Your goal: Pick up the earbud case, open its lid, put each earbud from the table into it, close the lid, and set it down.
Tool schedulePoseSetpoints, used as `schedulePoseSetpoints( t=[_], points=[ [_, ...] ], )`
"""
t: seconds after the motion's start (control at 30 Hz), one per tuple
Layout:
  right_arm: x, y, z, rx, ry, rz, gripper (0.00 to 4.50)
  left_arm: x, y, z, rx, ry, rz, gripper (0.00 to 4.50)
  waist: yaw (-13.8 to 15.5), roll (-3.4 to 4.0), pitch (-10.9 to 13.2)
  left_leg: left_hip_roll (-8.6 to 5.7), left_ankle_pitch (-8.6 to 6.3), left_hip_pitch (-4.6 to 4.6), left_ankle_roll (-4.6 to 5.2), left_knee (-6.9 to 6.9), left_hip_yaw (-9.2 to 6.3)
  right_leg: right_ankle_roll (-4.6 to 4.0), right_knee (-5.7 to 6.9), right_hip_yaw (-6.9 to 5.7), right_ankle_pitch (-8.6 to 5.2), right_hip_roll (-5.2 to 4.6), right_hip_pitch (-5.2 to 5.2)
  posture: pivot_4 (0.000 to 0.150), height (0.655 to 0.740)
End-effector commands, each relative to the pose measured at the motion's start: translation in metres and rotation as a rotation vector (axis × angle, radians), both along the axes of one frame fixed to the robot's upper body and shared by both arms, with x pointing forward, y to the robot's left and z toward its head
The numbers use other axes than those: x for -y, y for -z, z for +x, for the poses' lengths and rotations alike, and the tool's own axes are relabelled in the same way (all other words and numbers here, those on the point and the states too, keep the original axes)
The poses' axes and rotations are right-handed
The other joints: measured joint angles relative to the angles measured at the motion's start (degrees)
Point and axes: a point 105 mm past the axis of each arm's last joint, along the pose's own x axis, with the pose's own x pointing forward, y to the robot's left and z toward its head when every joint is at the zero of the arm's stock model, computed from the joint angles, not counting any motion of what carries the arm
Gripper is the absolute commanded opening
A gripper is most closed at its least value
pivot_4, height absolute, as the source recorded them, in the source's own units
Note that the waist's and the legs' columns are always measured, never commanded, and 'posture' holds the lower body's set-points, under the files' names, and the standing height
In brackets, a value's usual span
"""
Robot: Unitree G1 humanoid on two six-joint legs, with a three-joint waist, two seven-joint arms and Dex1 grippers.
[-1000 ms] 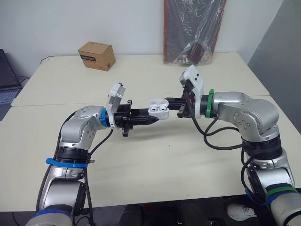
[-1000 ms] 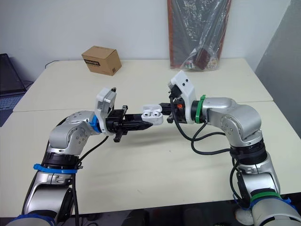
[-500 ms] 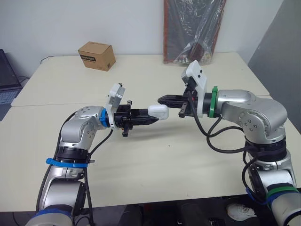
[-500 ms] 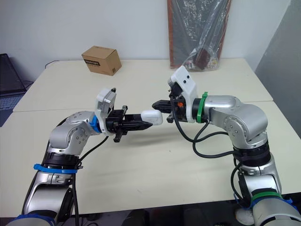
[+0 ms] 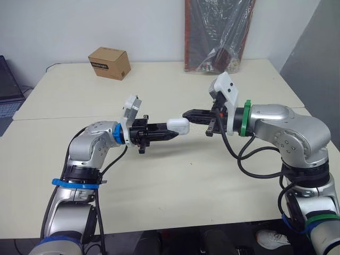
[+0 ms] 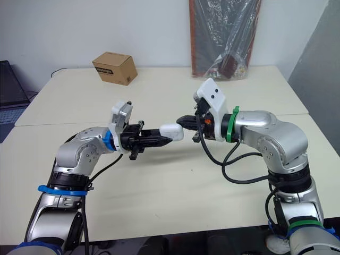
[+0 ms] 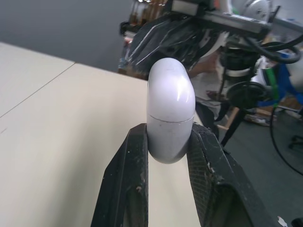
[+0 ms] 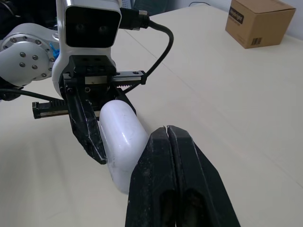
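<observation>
Now your earbud case (image 5: 178, 125) has its lid down, where a second ago it stood open with both earbuds seated inside. Your left gripper (image 7: 169, 137) still clamps the case below the lid seam between its two fingers, holding it above the table (image 5: 175, 180), between the two arms. Your right gripper (image 5: 186, 114), fingers pressed together on nothing, has drawn back a little toward its own side. Its tip sits just beside the lid end; whether they touch cannot be told. The cardboard box (image 5: 109, 62) rests far back on the left.
</observation>
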Motion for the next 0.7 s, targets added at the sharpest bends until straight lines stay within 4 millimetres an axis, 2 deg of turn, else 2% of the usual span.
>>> schedulePoseSetpoints(
  t=[0.03, 0.17, 0.3, 0.4, 0.53, 0.7],
  points=[
    [0.011, -0.015, -0.008, 0.134, -0.025, 0.013, 0.03, 0.0, 0.006, 0.013, -0.002, -0.077, 0.127, 0.79, 0.1, 0.0, 0.0, 0.0, 0.0, -0.01, 0.0, 0.0, -0.02, 0.0, -0.02, -0.04, 0.0, 0.0, 0.01, 0.15, 0.74],
    [0.017, -0.002, -0.021, 0.147, -0.063, -0.011, 0.03, 0.001, 0.028, 0.027, -0.144, -0.154, 0.248, 0.79, 0.3, -0.01, 0.0, -0.01, 0.0, -0.04, 0.0, 0.0, -0.01, 0.01, -0.05, -0.03, -0.01, 0.0, 0.01, 0.15, 0.74],
    [0.02, 0.013, -0.026, 0.132, -0.066, -0.028, 0.03, 0.007, 0.038, 0.037, -0.261, -0.162, 0.192, 0.79, 0.4, -0.02, 0.0, -0.02, 0.0, -0.03, 0.0, 0.0, -0.01, 0.01, -0.03, -0.03, -0.01, 0.0, 0.0, 0.15, 0.74],
    [0.022, 0.021, -0.026, 0.122, -0.052, -0.031, 0.03, 0.009, 0.044, 0.045, -0.313, -0.188, 0.167, 0.79, 0.4, -0.02, 0.0, -0.01, 0.0, -0.02, 0.0, 0.03, -0.01, 0.01, -0.01, -0.03, -0.01, 0.0, 0.0, 0.15, 0.74],
    [0.024, 0.03, -0.023, 0.109, -0.02, -0.031, 0.03, 0.011, 0.062, 0.052, -0.393, -0.221, 0.184, 0.79, 0.3, -0.02, 0.0, -0.01, 0.0, -0.01, 0.0, 0.02, -0.01, 0.01, 0.0, -0.03, -0.01, 0.02, 0.0, 0.15, 0.74],
    [0.032, 0.046, -0.018, 0.094, 0.031, -0.07, 0.03, 0.006, 0.079, 0.052, -0.436, -0.239, 0.26, 0.79, 0.3, -0.03, 0.0, -0.02, 0.0, -0.03, 0.0, 0.02, -0.01, 0.01, 0.0, -0.02, -0.01, 0.02, 0.0, 0.15, 0.74]
  ],
)
